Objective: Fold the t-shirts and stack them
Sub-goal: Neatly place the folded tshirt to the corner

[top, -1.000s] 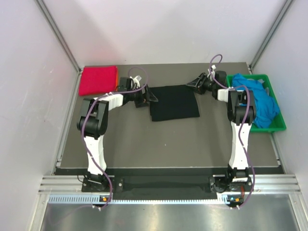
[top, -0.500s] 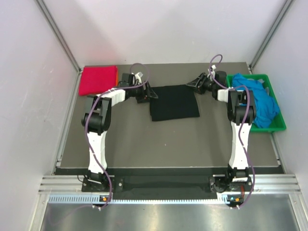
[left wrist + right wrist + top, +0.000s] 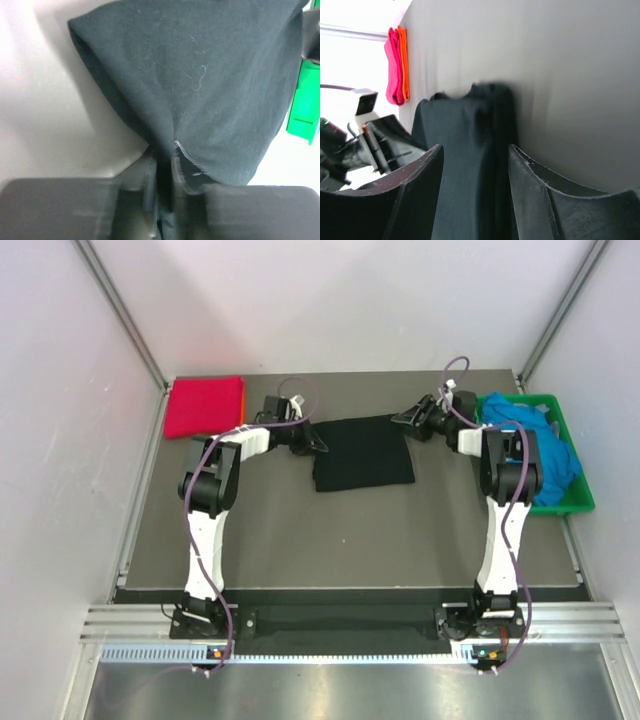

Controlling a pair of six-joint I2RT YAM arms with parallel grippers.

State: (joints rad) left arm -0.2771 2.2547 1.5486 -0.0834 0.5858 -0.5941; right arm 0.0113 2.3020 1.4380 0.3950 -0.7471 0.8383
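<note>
A folded black t-shirt (image 3: 362,453) lies mid-table. My left gripper (image 3: 318,445) is at its far left corner, and in the left wrist view the gripper (image 3: 165,156) is shut on a pinch of the black cloth (image 3: 210,90). My right gripper (image 3: 398,420) sits at the far right corner. It is open in the right wrist view (image 3: 476,155), with the black shirt's edge (image 3: 465,150) lying between its fingers (image 3: 530,185). A folded magenta-red shirt (image 3: 204,406) rests at the far left over an orange one (image 3: 243,406). Blue shirts (image 3: 545,455) fill the crate.
The green plastic crate (image 3: 572,504) stands at the table's right edge, close beside the right arm. Grey walls with metal posts close in both sides. The right wrist view also shows the left arm (image 3: 365,145) and the magenta and orange stack (image 3: 397,65) beyond it.
My left gripper has moved up to the black shirt's far left corner and shut on it. The right gripper has shifted slightly and stays open.
</note>
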